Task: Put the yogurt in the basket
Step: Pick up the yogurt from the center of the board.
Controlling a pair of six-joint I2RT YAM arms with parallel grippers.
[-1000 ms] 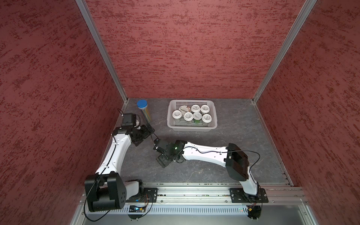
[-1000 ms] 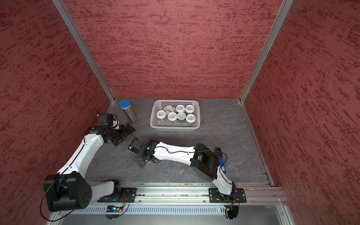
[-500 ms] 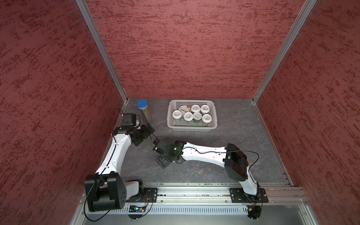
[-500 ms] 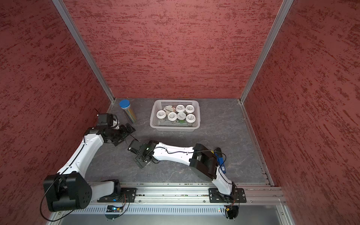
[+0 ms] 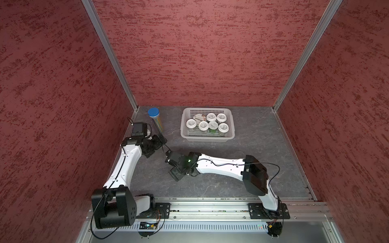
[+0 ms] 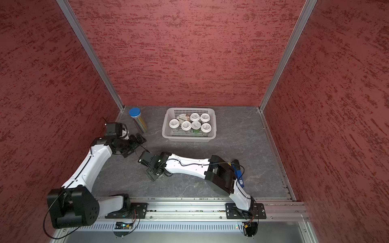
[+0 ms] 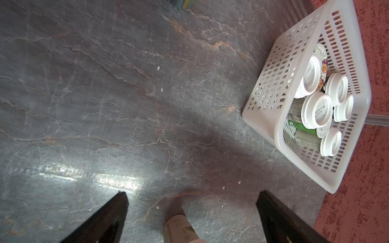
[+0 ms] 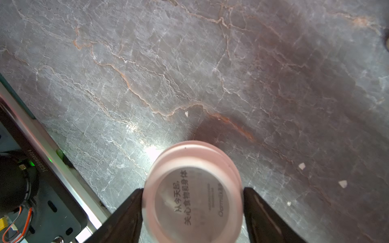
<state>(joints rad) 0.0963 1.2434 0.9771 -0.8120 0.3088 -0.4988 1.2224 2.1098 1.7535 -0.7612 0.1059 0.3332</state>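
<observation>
Count first, off a top view. There's 1 basket [image 5: 206,138] at 12 o'clock on the table [image 5: 252,147], w/ 7 yogurts inside. That's 6 white-lid cups [image 5: 203,125] plus 1 Chobani cup [image 5: 197,117] at the basket's 11 o'clock corner. The white lids sit close-packed, a near row of 4 and 2 more behind. Some green sides show betw them. 1 tube [image 5: 156,121] w/ a blue cap is at 9 o'clock of the basket, apart from it.

Your R gripper [image 8: 192,190] has the 8th yogurt, approx 7 o'clock from the basket and well apart from it. Its jaws are clamped on the held cup [image 8: 193,178], a finger against each side, spread wide since the cup fills the gap. The lid w/ grey print faces the wrist cam. Can't tell if the base is off the table.

Your L gripper [image 7: 192,193] sits at 8 o'clock of the basket, fingers spread wide, gripping nothing. In the L wrist view the 8th yogurt w/ its beige printed side peeks in at the frame edge betw the fingers. It touches neither.
</observation>
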